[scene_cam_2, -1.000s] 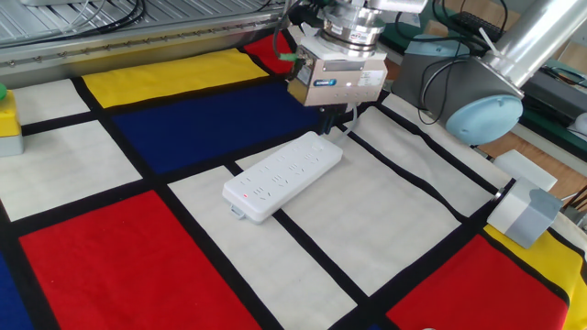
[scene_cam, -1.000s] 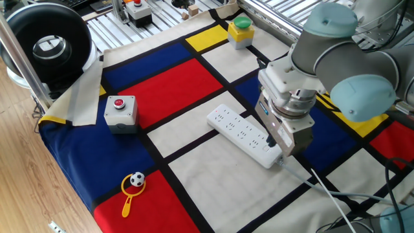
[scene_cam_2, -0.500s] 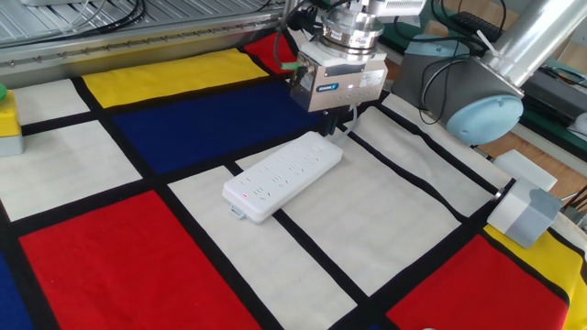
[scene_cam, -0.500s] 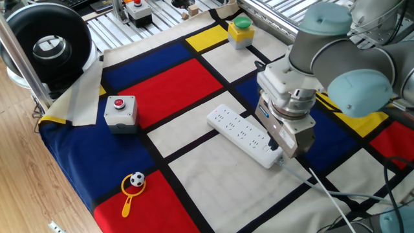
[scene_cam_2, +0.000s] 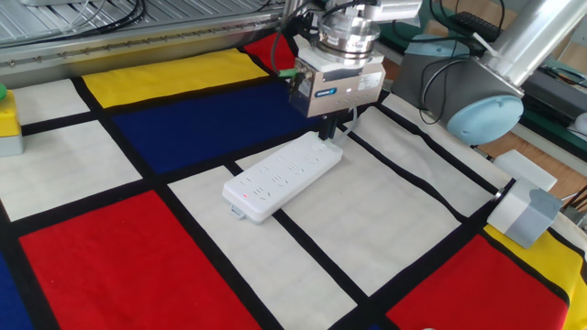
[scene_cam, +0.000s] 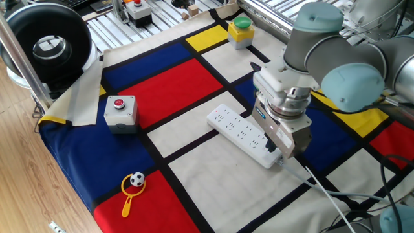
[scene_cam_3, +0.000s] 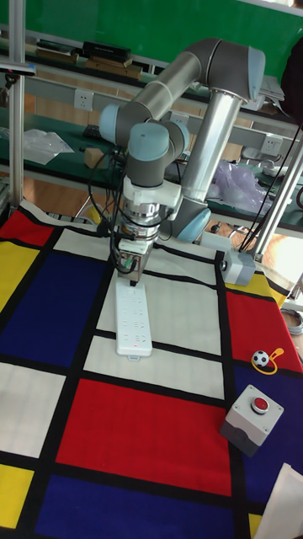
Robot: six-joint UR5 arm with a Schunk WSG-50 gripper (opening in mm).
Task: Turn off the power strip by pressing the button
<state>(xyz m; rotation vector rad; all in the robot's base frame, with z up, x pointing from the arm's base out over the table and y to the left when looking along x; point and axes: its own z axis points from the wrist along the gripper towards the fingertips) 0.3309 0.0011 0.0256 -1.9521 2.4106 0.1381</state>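
The long white power strip [scene_cam: 240,133] lies diagonally on a white panel of the checked cloth, and shows too as the power strip [scene_cam_2: 278,176] and the power strip [scene_cam_3: 133,320]. My gripper [scene_cam_2: 327,131] points straight down over the strip's cable end, its dark fingertips just above or on the casing. The gripper [scene_cam_3: 135,276] shows as one narrow dark tip at the strip's far end. Its body covers that end in one fixed view, where the gripper [scene_cam: 277,149] stands. I cannot make out the button; the spot under the fingertips is hidden. No view shows a gap between the fingers.
A red button on a grey box [scene_cam: 120,110] stands left of the strip. A green button on a yellow box [scene_cam: 240,31] sits at the far edge. A toy ball on a yellow ring [scene_cam: 134,182] lies near the front. The white cable [scene_cam: 323,192] trails off right.
The gripper has shifted slightly along the strip's cable end, a little lower in both fixed views. The strip has not moved.
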